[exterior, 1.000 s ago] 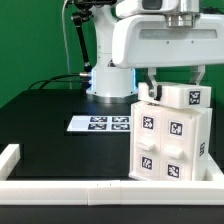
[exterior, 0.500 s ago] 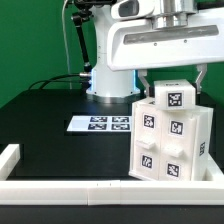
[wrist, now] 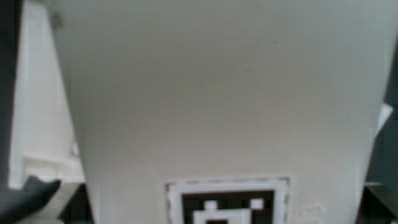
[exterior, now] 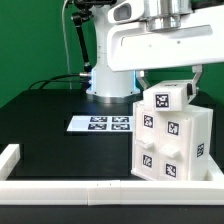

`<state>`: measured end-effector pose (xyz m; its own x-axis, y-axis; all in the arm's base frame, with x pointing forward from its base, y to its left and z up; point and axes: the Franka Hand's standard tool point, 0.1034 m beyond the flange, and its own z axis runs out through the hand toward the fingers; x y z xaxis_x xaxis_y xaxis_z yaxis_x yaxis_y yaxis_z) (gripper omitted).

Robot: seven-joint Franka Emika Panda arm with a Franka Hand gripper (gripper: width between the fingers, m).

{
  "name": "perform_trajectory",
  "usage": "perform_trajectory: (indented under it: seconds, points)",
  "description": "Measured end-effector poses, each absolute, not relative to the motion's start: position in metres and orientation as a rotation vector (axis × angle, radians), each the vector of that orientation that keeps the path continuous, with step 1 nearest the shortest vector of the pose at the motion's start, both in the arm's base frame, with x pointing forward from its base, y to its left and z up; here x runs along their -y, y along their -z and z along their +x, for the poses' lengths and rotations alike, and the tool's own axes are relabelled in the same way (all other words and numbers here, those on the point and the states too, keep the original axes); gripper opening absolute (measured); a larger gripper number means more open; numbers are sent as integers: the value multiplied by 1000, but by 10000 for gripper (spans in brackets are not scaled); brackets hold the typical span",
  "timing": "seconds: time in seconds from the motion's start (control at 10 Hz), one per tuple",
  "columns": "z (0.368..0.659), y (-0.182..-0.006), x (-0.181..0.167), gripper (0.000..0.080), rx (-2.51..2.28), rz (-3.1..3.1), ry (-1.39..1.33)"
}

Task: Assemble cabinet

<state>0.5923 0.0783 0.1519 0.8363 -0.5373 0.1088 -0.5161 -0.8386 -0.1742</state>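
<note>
Cabinet (exterior: 172, 143), a white boxy shell with tagged fronts, stands on the black counter (exterior: 50, 120) at the exterior view's right, close against the white border rail (exterior: 100, 186). A smaller tagged white block (exterior: 166, 98) sits tilted at its top, clenched between the two fingers of the end effector (exterior: 167, 84). The marker board (exterior: 100, 124) lies flat, well apart, toward the exterior view's left. The wrist view is filled by a white panel (wrist: 214, 90).
</note>
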Motion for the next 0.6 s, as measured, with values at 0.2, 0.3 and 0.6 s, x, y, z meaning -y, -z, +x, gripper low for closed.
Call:
perform_trajectory:
  seconds: [0.2,0.3,0.6]
  points:
    - [589,-152,-82,560,-1097,-2770,202]
    - [588,-152,-85,560,-1229,-2702,181]
    - [587,-151,-90,560,-1483,-2542,134]
